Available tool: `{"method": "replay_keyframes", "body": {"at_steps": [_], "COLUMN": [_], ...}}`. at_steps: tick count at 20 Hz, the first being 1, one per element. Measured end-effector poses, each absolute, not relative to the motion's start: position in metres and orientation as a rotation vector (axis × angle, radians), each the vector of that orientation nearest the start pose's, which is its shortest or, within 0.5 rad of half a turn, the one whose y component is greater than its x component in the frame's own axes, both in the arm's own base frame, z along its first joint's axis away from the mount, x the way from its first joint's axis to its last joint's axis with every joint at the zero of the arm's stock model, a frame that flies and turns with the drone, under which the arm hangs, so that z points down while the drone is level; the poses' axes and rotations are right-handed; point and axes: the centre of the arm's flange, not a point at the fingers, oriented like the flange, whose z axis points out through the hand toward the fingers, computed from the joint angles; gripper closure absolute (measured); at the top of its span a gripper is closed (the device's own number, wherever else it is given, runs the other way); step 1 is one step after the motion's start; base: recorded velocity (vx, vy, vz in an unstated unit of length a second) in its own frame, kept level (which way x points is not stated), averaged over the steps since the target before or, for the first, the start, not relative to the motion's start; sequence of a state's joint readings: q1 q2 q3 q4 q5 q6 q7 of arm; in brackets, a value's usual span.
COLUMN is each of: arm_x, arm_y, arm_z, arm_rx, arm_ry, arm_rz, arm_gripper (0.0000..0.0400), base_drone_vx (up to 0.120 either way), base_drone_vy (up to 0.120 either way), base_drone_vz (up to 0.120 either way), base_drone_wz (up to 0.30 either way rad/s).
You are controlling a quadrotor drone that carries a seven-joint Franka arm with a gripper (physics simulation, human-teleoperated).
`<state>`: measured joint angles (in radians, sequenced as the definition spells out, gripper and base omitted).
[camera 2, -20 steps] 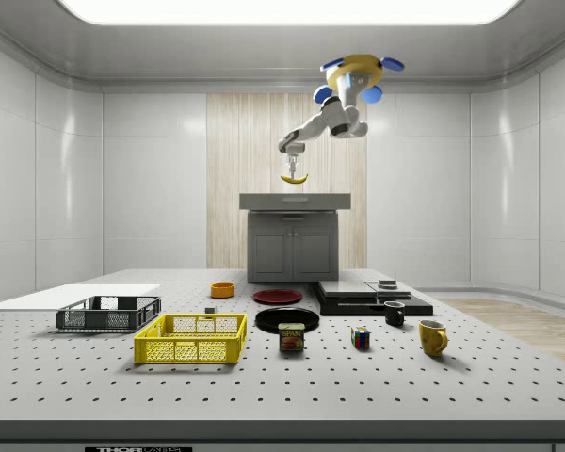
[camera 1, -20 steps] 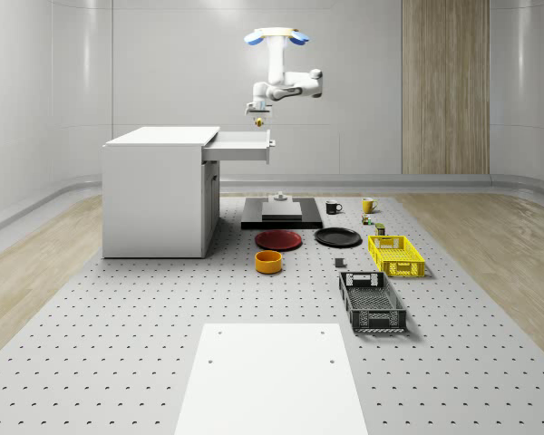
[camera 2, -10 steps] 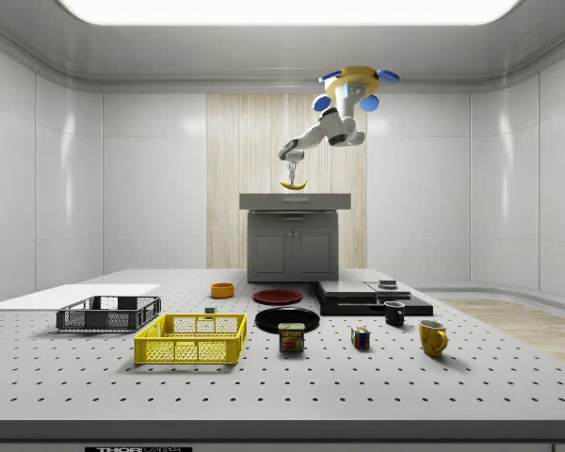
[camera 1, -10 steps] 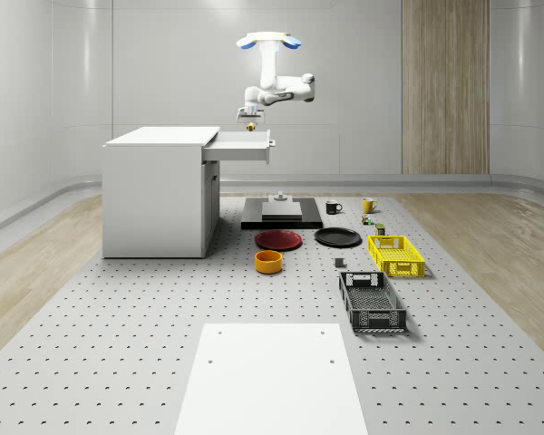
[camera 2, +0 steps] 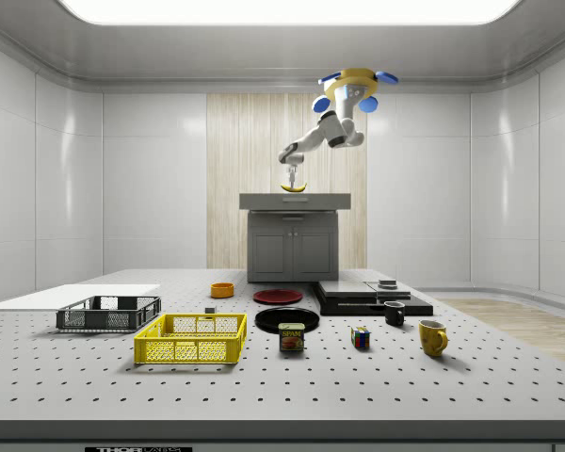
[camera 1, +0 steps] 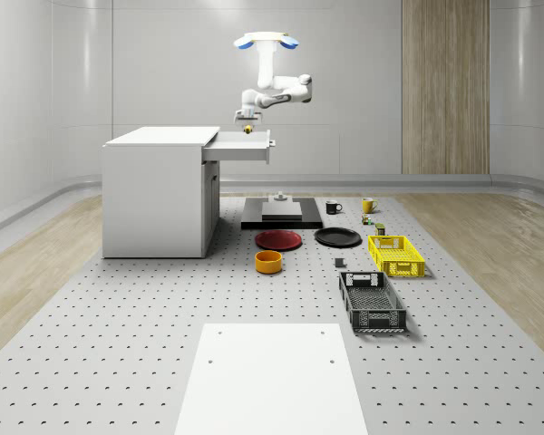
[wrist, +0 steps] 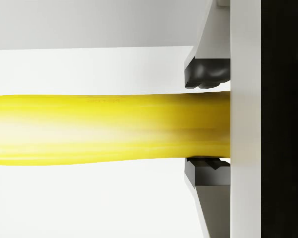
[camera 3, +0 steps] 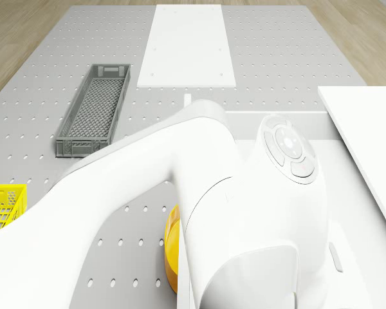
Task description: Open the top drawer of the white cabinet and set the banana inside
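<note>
Arm [camera 1: 266, 40] hovers above the open drawer [camera 1: 243, 145]; its claw [camera 2: 290, 179] pinches the banana [wrist: 109, 130] just over it.

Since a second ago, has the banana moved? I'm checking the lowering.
Yes. The banana has come down toward the open top drawer and shifted toward the cabinet.

Banana [wrist: 109, 130] cut off at wrist view's edge; drawer [camera 1: 245, 145] interior seemingly hidden.
</note>
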<state>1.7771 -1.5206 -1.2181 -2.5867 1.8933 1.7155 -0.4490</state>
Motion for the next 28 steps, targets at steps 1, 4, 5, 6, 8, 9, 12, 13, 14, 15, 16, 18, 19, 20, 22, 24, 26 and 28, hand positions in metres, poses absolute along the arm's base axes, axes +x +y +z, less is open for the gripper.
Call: {"method": "replay_keyframes", "body": {"at_steps": [1, 4, 5, 6, 8, 9, 12, 13, 14, 15, 16, 18, 19, 20, 22, 24, 26, 28], "arm_x": [0.359, 0.359, 0.359, 0.359, 0.358, 0.358, 0.358, 0.358, 0.358, 0.358, 0.358, 0.359, 0.359, 0.359, 0.359, 0.359, 0.359, 0.359], "arm_y": [0.126, 0.126, 0.126, 0.126, 0.126, 0.126, 0.126, 0.126, 0.126, 0.126, 0.126, 0.126, 0.126, 0.126, 0.126, 0.126, 0.126, 0.126], "arm_z": [0.568, 0.583, 0.587, 0.591, 0.600, 0.603, 0.616, 0.620, 0.625, 0.629, 0.632, 0.637, 0.639, 0.639, 0.637, 0.631, 0.626, 0.623], "arm_rx": [-0.008, -0.008, -0.008, -0.008, -0.008, -0.008, -0.008, -0.008, -0.008, -0.008, -0.008, -0.007, -0.006, -0.005, -0.004, -0.003, -0.003, -0.003], "arm_ry": [-0.001, -0.001, -0.001, -0.001, -0.001, -0.001, -0.002, -0.002, -0.002, -0.002, -0.002, -0.002, -0.002, -0.002, -0.002, -0.002, -0.002, -0.002], "arm_rz": [0.804, 0.804, 0.804, 0.804, 0.804, 0.804, 0.804, 0.804, 0.804, 0.804, 0.804, 0.802, 0.799, 0.797, 0.793, 0.791, 0.789, 0.788], "arm_gripper": [0.0207, 0.0207, 0.0207, 0.0207, 0.0207, 0.0207, 0.0207, 0.0207, 0.0207, 0.0207, 0.0207, 0.0150, 0.0116, 0.0091, 0.0055, 0.0033, 0.0020, 0.0013], "base_drone_vx": [0.000, 0.000, 0.000, 0.000, 0.000, 0.000, 0.000, 0.000, 0.000, 0.000, 0.000, 0.000, 0.000, 0.000, 0.000, 0.000, 0.000, 0.000], "base_drone_vy": [0.000, 0.000, 0.000, 0.000, 0.000, 0.000, 0.000, 0.000, 0.000, 0.000, 0.000, 0.000, 0.000, 0.000, 0.000, 0.000, 0.000, 0.000], "base_drone_vz": [0.000, 0.000, 0.000, 0.000, 0.000, 0.000, 0.000, 0.000, 0.000, 0.000, 0.000, 0.000, 0.000, 0.000, 0.000, 0.000, 0.000, 0.000], "base_drone_wz": [0.000, 0.000, 0.000, 0.000, 0.000, 0.000, 0.000, 0.000, 0.000, 0.000, 0.000, 0.000, 0.000, 0.000, 0.000, 0.000, 0.000, 0.000]}}
